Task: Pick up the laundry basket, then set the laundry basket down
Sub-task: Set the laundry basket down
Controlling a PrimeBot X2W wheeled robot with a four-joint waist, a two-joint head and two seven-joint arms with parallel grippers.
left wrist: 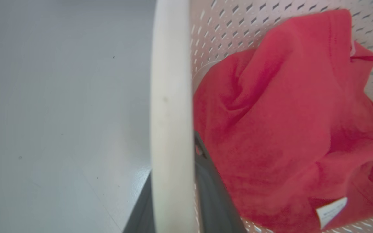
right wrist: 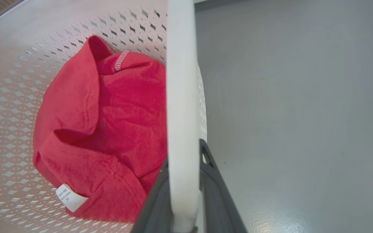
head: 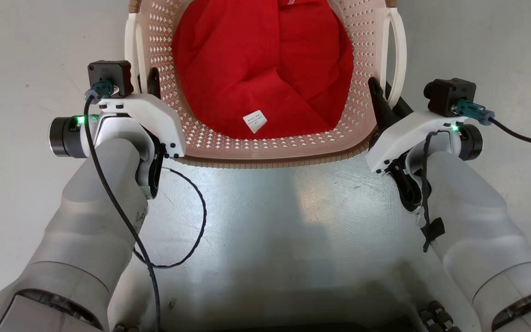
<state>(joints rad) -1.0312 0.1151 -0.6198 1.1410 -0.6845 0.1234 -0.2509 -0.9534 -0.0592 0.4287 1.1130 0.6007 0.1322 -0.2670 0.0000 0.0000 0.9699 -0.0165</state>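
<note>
Grippers (head: 146,82) (head: 386,96) clasping side handles (head: 399,50), basket (head: 270,152) opening upward

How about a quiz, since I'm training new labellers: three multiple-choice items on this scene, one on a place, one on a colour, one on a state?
1. Where does the crumpled cloth with a white label lie?
A) on a shelf
B) inside the cream-white perforated plastic laundry basket
C) draped over a chair

2. What colour is that cloth?
A) red
B) blue
C) green

3. How does the right tool stand?
A) open, away from the basket
B) closed on the basket's white loop handle
C) gripping the cloth

Key: 1 B, perforated walls surround the cloth. 2 A, it is red in all three views. 3 B, the right wrist view shows the tool's dark fingers against both sides of the handle.
</note>
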